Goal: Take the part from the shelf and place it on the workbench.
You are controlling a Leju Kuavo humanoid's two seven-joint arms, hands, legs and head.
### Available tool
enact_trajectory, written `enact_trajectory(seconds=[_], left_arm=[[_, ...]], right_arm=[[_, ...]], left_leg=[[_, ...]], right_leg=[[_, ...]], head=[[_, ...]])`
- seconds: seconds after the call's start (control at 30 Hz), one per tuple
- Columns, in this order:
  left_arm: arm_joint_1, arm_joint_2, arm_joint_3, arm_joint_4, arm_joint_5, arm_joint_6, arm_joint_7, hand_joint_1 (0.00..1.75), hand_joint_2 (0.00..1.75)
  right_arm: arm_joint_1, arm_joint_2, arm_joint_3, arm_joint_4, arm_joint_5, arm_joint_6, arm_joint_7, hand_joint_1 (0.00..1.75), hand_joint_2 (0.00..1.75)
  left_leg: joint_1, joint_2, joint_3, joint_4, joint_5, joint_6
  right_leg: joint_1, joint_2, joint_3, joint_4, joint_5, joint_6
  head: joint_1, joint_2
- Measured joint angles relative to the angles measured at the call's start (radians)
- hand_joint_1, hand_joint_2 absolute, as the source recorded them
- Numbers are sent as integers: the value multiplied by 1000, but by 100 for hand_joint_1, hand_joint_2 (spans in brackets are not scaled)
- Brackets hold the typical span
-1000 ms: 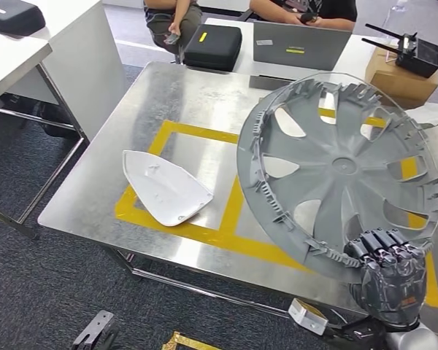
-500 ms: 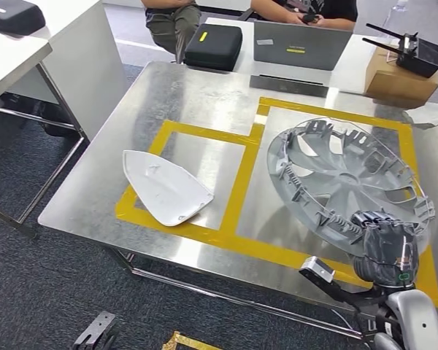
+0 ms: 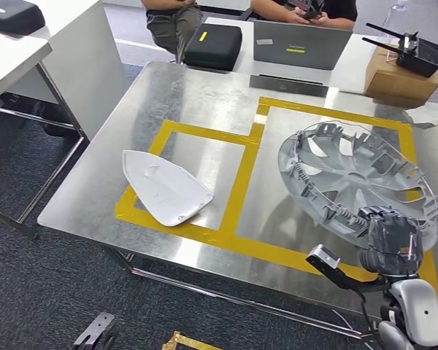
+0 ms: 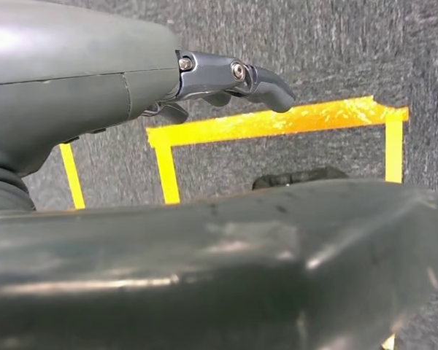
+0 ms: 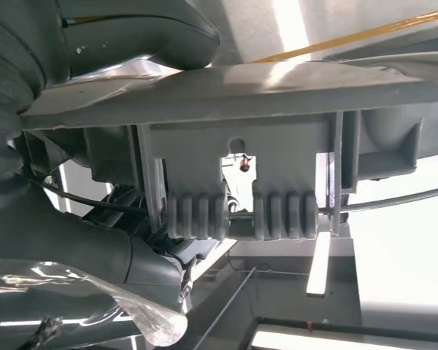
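Gripping the near rim of a grey wheel cover [image 3: 355, 177], the right robot hand [image 3: 391, 240] holds the part tilted low over the steel tabletop [image 3: 189, 95], inside the larger of two yellow tape rectangles [image 3: 244, 186]; whether the far edge of the cover touches the metal cannot be told from the head view. A white shell-shaped part [image 3: 164, 187] lies in the smaller rectangle, well apart from the cover. Beyond the tabletop sit a black case [image 3: 213, 46], a grey laptop [image 3: 301, 44] and a cardboard box [image 3: 396, 76], with seated people [image 3: 172, 18] behind them.

The left wrist view shows the left robot hand [image 4: 228, 80] hanging over dark carpet [image 4: 327, 44] marked with yellow tape, fingers apart and holding nothing.

The right wrist view sits close under the cover's ribbed rim [image 5: 239, 182], where the thumb [image 5: 145, 33] of the right robot hand presses on one face and darker fingers [image 5: 95, 255] close on the other.
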Motion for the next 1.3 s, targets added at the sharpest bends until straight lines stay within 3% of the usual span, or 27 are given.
enact_trajectory(seconds=[0.47,0.7,1.3], left_arm=[[-1,-8,0,-2,-2,41,12,0,0],[7,-14,26,-5,66,-11,-18,0,0],[10,-32,84,-5,48,10,-31,0,0]], right_arm=[[-15,3,-32,67,-17,26,-9,175,175],[-22,5,-33,85,-24,27,-27,175,175],[12,5,-33,71,-20,16,-37,175,175]], left_leg=[[0,0,-1,0,0,0],[0,0,-1,0,0,0],[0,0,-1,0,0,0]], right_leg=[[0,0,-1,0,0,0],[0,0,-1,0,0,0],[0,0,-1,0,0,0]], head=[[0,0],[0,0],[0,0]])
